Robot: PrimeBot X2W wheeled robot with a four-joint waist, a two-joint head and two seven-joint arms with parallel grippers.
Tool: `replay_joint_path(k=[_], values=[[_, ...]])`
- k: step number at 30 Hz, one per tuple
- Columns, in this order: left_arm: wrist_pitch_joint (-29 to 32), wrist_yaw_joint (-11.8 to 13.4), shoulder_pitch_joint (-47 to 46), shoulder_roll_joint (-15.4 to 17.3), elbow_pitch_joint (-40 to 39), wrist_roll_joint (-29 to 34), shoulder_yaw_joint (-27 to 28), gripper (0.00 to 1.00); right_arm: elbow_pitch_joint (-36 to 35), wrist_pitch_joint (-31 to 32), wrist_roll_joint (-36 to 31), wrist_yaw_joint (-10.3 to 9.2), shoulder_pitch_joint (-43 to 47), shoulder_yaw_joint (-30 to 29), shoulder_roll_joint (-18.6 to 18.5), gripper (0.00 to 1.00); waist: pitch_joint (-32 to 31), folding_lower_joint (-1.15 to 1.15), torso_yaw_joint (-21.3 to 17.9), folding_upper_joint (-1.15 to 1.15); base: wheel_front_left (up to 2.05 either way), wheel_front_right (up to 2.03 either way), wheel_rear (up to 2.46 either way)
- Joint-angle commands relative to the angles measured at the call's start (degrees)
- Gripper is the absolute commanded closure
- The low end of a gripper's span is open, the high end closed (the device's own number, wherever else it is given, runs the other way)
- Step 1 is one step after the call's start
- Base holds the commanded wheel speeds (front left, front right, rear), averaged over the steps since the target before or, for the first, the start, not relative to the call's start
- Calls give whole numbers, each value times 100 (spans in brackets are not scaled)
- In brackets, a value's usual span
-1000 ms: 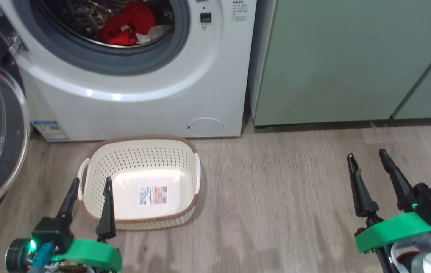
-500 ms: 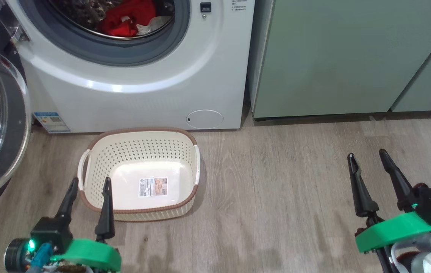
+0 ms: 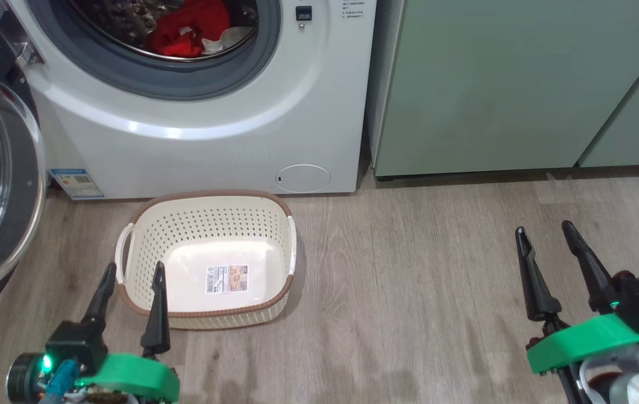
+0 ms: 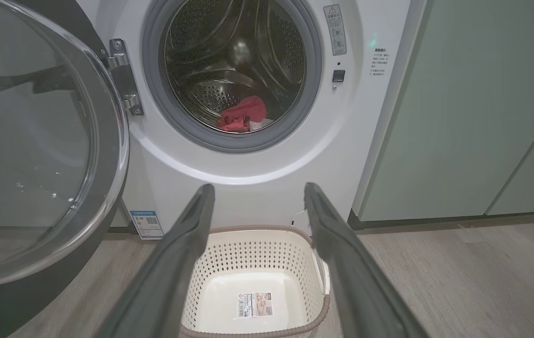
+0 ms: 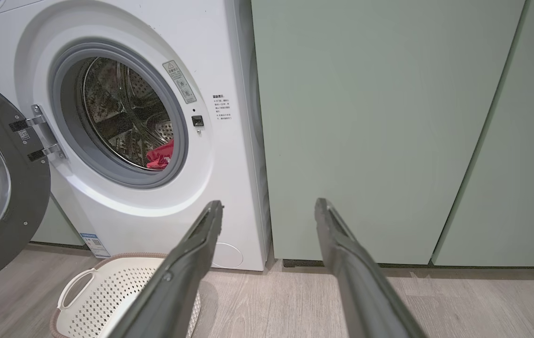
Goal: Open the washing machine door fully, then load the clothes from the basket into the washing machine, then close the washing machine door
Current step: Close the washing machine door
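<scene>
Drum mouth: open, unblocked, ahead and above the left gripper.
Basket: floor obstacle directly ahead of it.
Door: swung wide to its left, seemingly clear.

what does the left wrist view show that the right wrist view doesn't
Left wrist, not right wrist: the left hand, open, and the paper label on the floor of the basket.
Right wrist, not left wrist: the right hand, open, and a small label by the hinge on the door.
Both: the washing machine, its door swung open, red clothes in the drum, the basket, pale green cabinets.
</scene>
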Motion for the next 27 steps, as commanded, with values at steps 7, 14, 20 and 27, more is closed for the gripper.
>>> replay_joint_path(k=[7,14,20,27], values=[[-69,63,-264,79,-140,-2,178,0,-242,9,-15,0,-120,118,-30,0,12,0,37,0,0,0,0],[-72,62,-329,43,-128,-23,160,0,-279,5,-13,0,-148,109,-30,0,28,0,260,0,0,0,0],[-75,96,-420,3,-235,-45,210,0,-303,-49,-1,0,-278,217,-30,0,107,0,851,0,0,0,0],[-77,184,-340,-54,-311,-75,302,0,-309,-34,-26,0,-219,185,-30,0,14,0,1802,0,0,0,0]])
